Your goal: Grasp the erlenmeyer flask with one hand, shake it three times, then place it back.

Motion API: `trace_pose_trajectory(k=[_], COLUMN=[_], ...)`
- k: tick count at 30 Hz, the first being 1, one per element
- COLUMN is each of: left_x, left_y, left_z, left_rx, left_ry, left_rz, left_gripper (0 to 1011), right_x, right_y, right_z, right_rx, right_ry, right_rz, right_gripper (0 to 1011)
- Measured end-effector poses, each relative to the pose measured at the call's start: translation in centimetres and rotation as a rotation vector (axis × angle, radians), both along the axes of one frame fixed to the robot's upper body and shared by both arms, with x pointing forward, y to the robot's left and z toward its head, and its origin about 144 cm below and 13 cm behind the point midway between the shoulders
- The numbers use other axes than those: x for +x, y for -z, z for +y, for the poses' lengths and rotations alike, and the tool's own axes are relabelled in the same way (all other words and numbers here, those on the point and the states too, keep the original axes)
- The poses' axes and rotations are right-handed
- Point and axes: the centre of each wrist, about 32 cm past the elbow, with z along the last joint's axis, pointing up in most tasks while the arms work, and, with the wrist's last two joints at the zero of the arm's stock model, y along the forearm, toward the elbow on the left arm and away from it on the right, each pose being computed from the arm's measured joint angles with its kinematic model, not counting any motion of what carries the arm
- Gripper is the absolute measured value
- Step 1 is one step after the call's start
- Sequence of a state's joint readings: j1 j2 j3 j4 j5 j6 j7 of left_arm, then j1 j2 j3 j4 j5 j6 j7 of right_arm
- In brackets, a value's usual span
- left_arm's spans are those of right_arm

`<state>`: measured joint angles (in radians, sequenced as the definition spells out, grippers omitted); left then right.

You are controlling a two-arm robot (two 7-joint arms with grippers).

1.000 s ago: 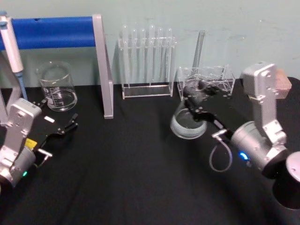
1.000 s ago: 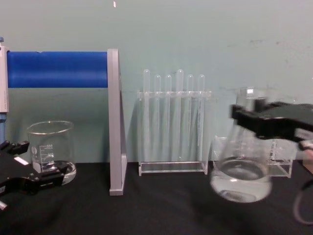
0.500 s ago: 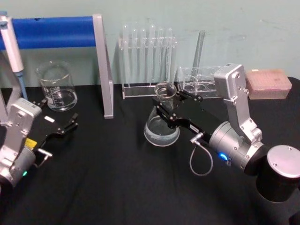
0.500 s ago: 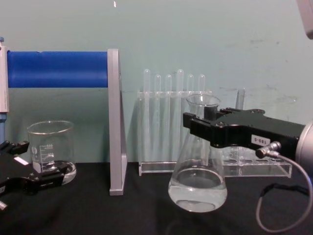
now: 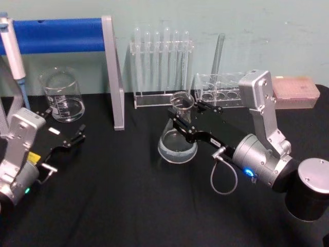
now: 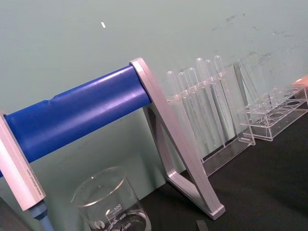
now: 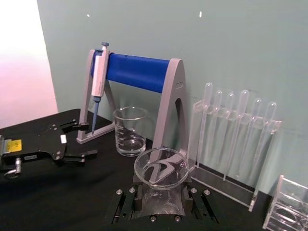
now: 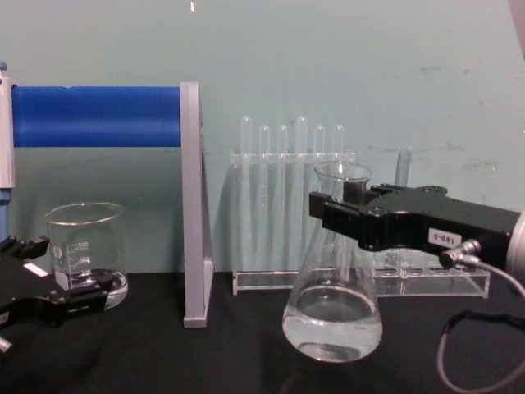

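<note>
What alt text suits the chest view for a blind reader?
The right end effector grips the neck of the erlenmeyer flask, upright with clear liquid in its base, before a test tube rack. The left end effector rests open at lower left beside a beaker.

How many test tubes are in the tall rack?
6 test tubes, one upright row in the rack; the two rightmost partly behind the erlenmeyer flask in chest view.

We've R arm [image 5: 262,154] in from 4 o'clock, black blocky-fingered right gripper [image 5: 181,117] clamped on clear glass conical flask [image 5: 177,146] neck; black left gripper [image 5: 79,134] idle at 9 o'clock, fingers apart.
</note>
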<state>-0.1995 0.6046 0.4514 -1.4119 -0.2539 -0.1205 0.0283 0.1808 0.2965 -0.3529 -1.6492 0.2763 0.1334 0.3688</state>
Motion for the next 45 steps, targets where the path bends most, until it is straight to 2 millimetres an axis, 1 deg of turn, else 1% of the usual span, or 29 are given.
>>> trace_pose_trajectory(k=[10,30,45], left_x=[0.0,0.0,0.0], left_y=[0.0,0.0,0.0], left_z=[0.0,0.0,0.0], left_rx=[0.0,0.0,0.0], left_ry=[0.0,0.0,0.0], left_rz=[0.0,0.0,0.0], left_gripper=[1001,1001,1001], right_x=[0.6,1.4,1.8], right_y=[1.0,2.5,3.9], right_z=[-1.0,-1.8,-2.6], right_rx=[-0.009,-0.027,-0.053], right_ry=[-0.05,-0.17,-0.208], right_rz=[0.028,0.046,0.052], right_gripper=[449,449,449])
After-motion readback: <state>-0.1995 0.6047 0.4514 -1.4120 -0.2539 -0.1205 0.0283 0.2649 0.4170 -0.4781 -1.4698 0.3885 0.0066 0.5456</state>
